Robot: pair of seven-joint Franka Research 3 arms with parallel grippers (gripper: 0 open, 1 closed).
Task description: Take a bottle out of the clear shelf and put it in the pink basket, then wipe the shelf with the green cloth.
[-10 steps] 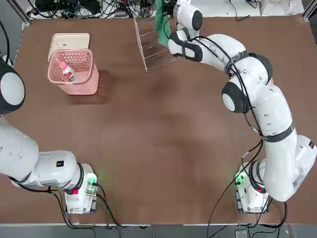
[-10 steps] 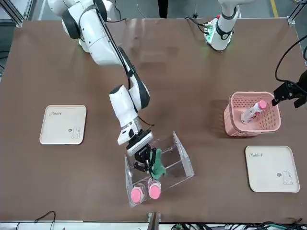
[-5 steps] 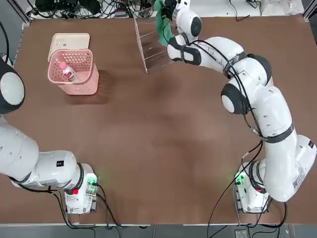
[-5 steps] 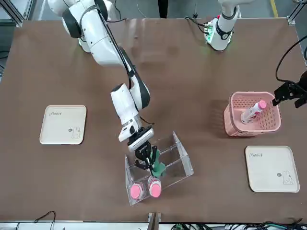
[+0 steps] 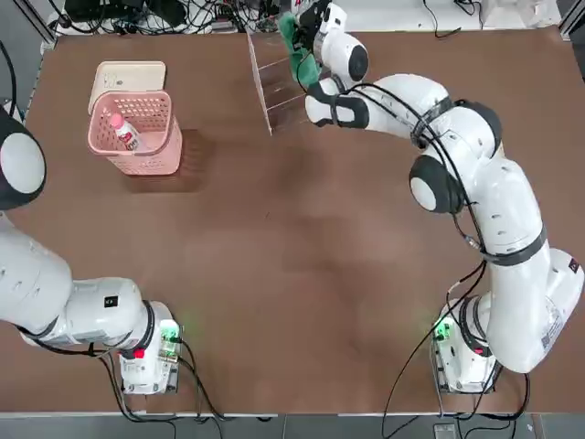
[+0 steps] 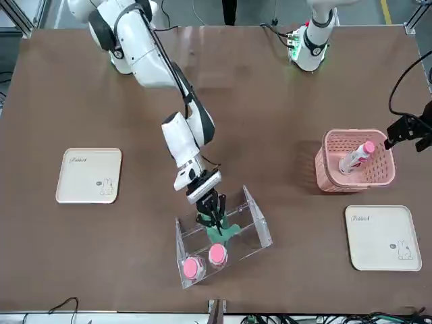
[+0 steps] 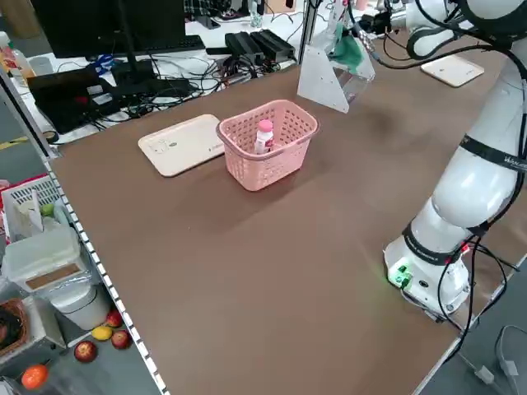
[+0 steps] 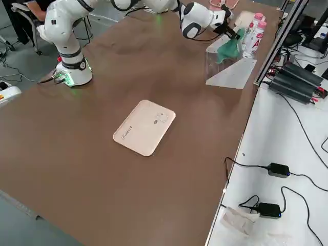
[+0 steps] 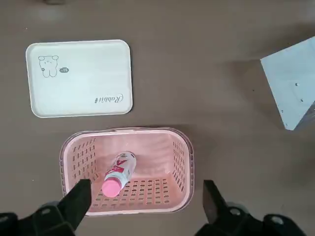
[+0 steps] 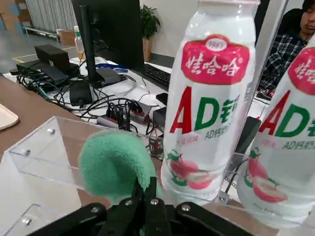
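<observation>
Right claw (image 6: 214, 217) clamped on the green cloth (image 6: 221, 231) inside the clear shelf (image 6: 253, 219) at the bench's far edge, bottle (image 5: 122, 131) lying in the pink basket (image 5: 146, 161) near the far-left corner, left claw (image 9: 142, 196) spread apart above that basket.

Robotics lab: brown table (image 5: 274, 274), monitors (image 7: 107, 25), cables (image 8: 287, 169).
</observation>
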